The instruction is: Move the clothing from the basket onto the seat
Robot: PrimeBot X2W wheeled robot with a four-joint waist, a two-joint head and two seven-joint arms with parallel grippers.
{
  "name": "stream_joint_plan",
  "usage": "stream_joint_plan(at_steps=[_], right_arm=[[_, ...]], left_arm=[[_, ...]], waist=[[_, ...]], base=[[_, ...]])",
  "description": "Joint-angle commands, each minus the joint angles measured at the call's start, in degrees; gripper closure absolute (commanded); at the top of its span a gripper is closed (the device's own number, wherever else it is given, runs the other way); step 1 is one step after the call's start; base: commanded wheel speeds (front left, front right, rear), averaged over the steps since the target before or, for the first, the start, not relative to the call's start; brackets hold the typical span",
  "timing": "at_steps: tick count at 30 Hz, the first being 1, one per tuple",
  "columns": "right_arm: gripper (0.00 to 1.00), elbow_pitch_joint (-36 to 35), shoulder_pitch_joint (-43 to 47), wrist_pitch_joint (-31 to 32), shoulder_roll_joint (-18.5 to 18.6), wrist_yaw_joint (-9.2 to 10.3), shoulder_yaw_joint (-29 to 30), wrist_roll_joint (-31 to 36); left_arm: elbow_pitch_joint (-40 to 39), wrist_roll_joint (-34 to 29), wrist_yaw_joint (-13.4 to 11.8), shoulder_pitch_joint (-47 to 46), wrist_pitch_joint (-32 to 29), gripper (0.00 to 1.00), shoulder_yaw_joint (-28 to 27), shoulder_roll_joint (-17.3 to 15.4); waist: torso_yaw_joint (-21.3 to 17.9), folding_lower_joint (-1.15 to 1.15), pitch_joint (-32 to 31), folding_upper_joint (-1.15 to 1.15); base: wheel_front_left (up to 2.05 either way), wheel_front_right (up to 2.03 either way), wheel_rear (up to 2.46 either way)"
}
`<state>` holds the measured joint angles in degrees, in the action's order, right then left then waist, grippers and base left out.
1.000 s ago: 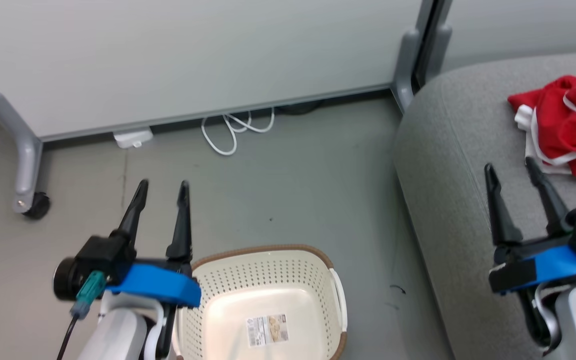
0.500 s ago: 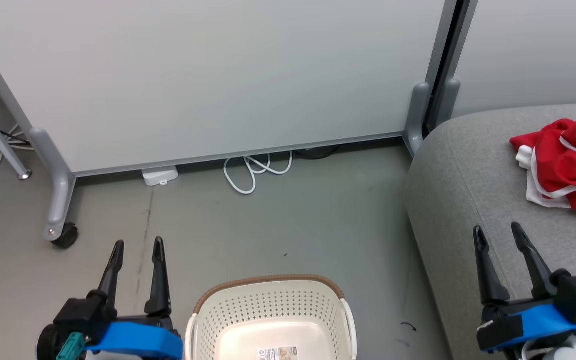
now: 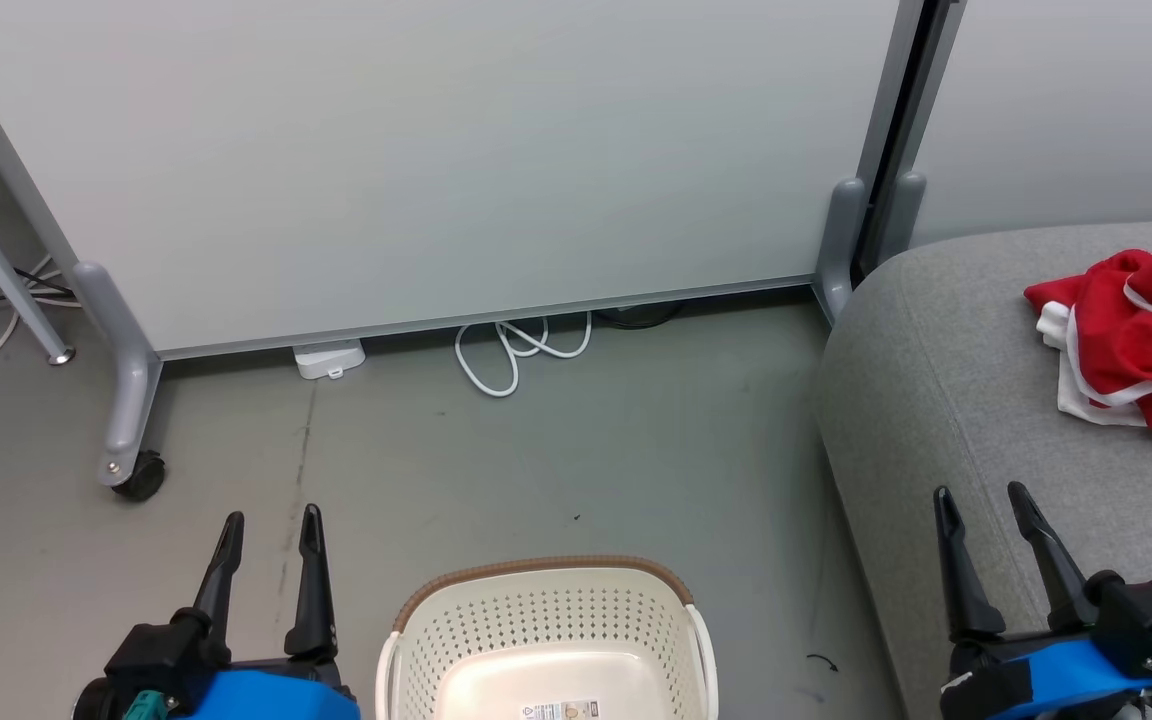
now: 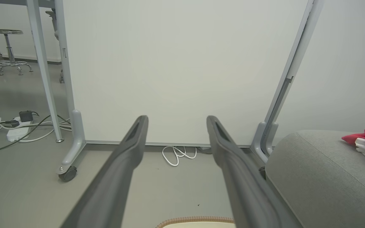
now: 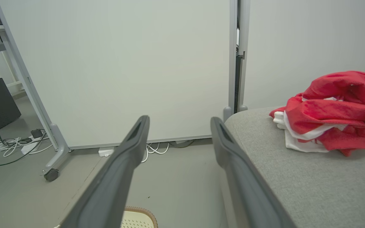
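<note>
1. Left gripper point(image 3: 272, 516): fingers apart, empty, just left of the basket point(image 3: 536, 568); now drawn back.
2. Right gripper point(image 3: 979, 492): fingers apart, empty, right of the basket, likewise withdrawn.
3. Basket: bare bottom showing.
4. Clothing point(image 3: 1136, 330): heaped on the seat point(image 3: 936, 400), well right of the basket; I judge the task finished.

No legible text, sticker point(image 3: 560, 711) on basket point(image 3: 536, 610) bottom, print too small to read

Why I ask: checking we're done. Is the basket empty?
Empty where visible: the basket shows a bare floor, near end cropped; the clothing lies on the seat.
</note>
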<state>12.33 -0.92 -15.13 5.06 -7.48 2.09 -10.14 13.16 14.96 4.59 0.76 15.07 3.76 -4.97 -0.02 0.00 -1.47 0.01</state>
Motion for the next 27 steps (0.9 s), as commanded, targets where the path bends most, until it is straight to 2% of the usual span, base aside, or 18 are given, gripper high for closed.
stream_joint_plan(at_steps=[1,3,4,9,27], right_arm=[[0.00,-0.1,0.9,0.0,-0.2,-0.03,0.1,0.0],[0.00,0.0,1.0,0.0,-0.4,-0.03,0.1,0.0],[1.00,0.0,0.1,0.0,-0.3,0.00,0.1,0.0],[1.00,2.2,0.4,0.3,-0.5,0.00,0.1,-0.8],[1.00,2.0,-1.0,5.4,-0.9,0.00,1.2,-19.9]], left_arm=[[0.3,-0.6,0.4,0.4,0.1,0.00,-0.5,0.1],[0.5,-1.0,0.7,0.3,0.1,0.00,-0.8,0.3],[0.4,-0.8,0.6,0.0,0.0,1.00,-0.8,0.3],[2.7,-0.2,0.6,0.9,-0.6,1.00,-1.0,0.6],[2.1,18.0,1.2,-1.1,-5.6,1.00,-3.2,0.9]], waist=[[0.0,0.00,0.0,-0.01],[0.0,0.00,-0.1,-0.01],[0.0,0.00,-0.1,-0.01],[0.0,0.00,-0.1,-0.01],[0.0,0.00,0.2,-0.01]], base=[[0.00,0.00,0.00],[0.00,0.00,0.00],[0.00,0.00,0.00],[0.00,0.00,0.00],[0.00,0.00,0.00]])
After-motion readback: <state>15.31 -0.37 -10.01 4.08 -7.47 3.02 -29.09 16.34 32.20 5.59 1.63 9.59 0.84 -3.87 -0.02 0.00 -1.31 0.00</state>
